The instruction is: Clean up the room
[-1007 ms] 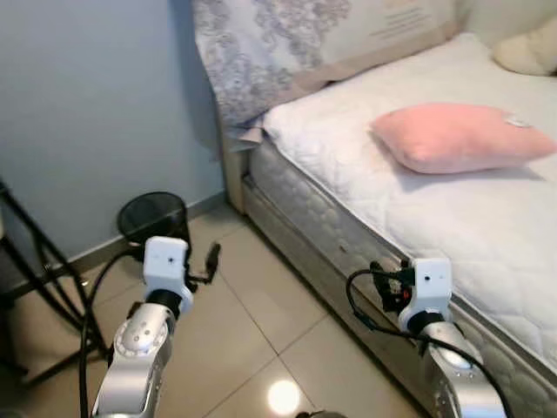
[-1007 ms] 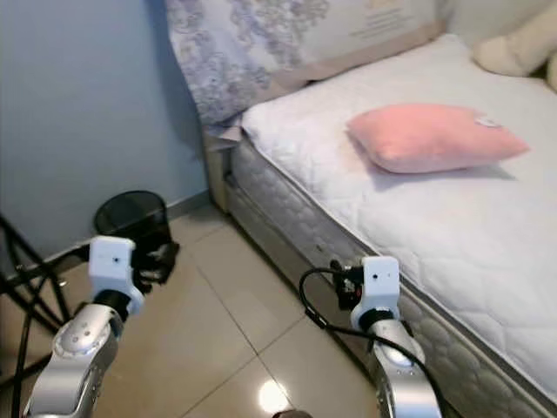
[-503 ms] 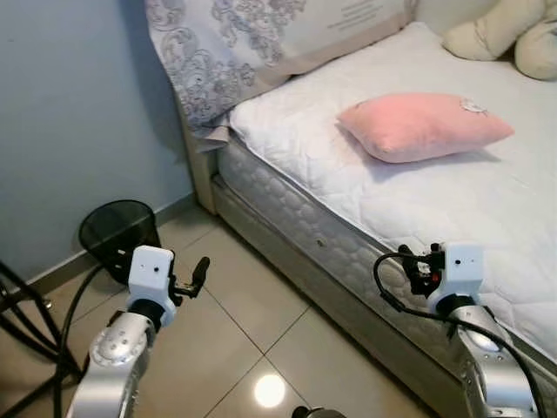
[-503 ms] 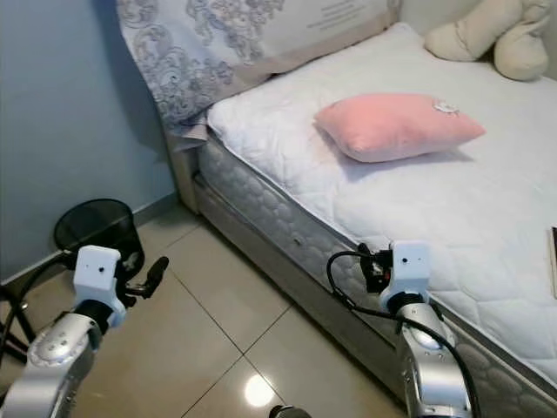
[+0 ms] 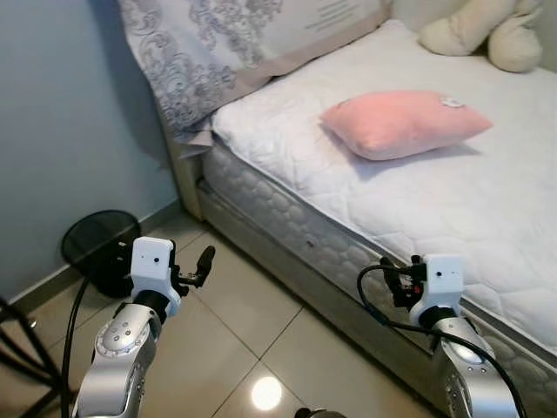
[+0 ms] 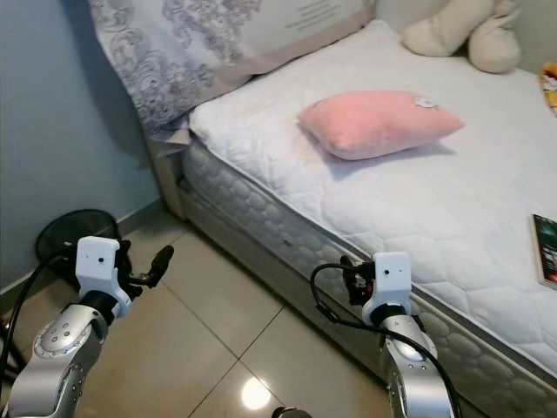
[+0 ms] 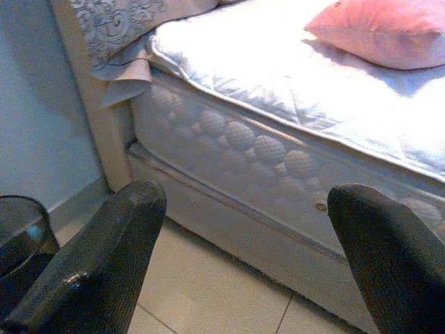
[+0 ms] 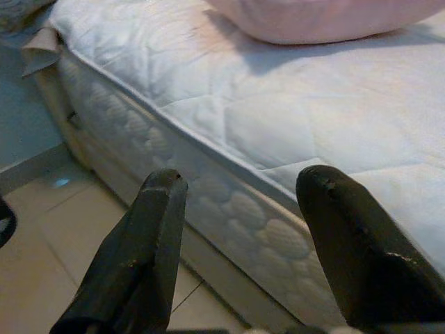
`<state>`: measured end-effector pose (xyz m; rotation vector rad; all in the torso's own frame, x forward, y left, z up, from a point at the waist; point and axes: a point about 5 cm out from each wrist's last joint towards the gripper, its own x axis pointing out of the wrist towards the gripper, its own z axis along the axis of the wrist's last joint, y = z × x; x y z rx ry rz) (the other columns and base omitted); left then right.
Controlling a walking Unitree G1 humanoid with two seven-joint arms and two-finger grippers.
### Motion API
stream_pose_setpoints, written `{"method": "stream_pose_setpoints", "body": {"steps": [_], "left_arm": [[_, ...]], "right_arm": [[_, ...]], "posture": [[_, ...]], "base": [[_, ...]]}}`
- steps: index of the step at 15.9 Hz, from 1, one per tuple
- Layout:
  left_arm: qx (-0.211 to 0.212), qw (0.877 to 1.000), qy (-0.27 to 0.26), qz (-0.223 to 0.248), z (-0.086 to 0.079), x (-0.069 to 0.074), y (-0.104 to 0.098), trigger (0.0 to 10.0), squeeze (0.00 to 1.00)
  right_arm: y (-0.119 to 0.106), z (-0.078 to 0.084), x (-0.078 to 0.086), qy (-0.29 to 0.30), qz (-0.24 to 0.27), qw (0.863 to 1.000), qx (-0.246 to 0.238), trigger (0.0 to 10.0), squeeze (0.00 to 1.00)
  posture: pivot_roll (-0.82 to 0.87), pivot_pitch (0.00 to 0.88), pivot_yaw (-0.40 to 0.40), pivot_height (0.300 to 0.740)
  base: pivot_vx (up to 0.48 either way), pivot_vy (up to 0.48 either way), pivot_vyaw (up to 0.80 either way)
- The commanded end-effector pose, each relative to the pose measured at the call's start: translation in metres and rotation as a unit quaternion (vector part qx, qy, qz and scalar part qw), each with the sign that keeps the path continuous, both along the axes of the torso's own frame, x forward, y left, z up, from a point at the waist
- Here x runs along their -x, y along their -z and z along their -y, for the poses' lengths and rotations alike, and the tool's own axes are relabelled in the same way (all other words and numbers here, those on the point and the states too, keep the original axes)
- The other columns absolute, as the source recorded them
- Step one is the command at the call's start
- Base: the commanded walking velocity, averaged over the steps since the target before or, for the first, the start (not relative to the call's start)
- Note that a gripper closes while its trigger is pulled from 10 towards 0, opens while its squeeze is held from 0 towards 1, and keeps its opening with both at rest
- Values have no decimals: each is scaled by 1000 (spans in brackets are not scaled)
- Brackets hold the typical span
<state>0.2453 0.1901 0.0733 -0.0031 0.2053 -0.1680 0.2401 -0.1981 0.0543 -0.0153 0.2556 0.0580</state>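
The white quilted mattress (image 5: 452, 200) carries a pink rectangular cushion (image 5: 402, 122), lying well ahead of both arms. Approach squarely, clearing the bed edge. Left gripper (image 7: 243, 257) and right gripper (image 8: 240, 257) hover over the floor, jaws spread wide, holding nothing.

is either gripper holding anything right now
Nothing is held. The left gripper and right gripper are both open and empty, raised beside the bed.

Book (image 6: 545, 250) and cream plush toy (image 5: 487, 30) — both cut by frame edges.
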Motion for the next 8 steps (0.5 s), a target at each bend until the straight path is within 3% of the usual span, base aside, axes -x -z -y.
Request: {"method": "stream_pose_setpoints", "body": {"steps": [1, 4, 6, 8], "left_arm": [[6, 1000, 14, -12, 5, 1, 3, 10000, 0], [29, 999, 43, -16, 13, 5, 3, 10000, 0], [44, 999, 26, -10, 11, 4, 1, 10000, 0], [-6, 999, 30, -9, 12, 0, 2, 10000, 0]], "right_arm": [[-5, 9, 2, 14, 6, 1000, 1, 10000, 0], [-1, 10, 5, 19, -12, 1000, -10, 10000, 0], [-3, 10, 5, 31, -6, 999, -17, 10000, 0], [-3, 6, 7, 29, -9, 999, -16, 10000, 0]], "posture": [[-60, 0, 0, 740], [-53, 0, -5, 740], [-64, 0, -3, 740], [-62, 0, -9, 740]], "base": [[0, 0, -781], [0, 0, -796], [0, 0, -800], [0, 0, -800]]}}
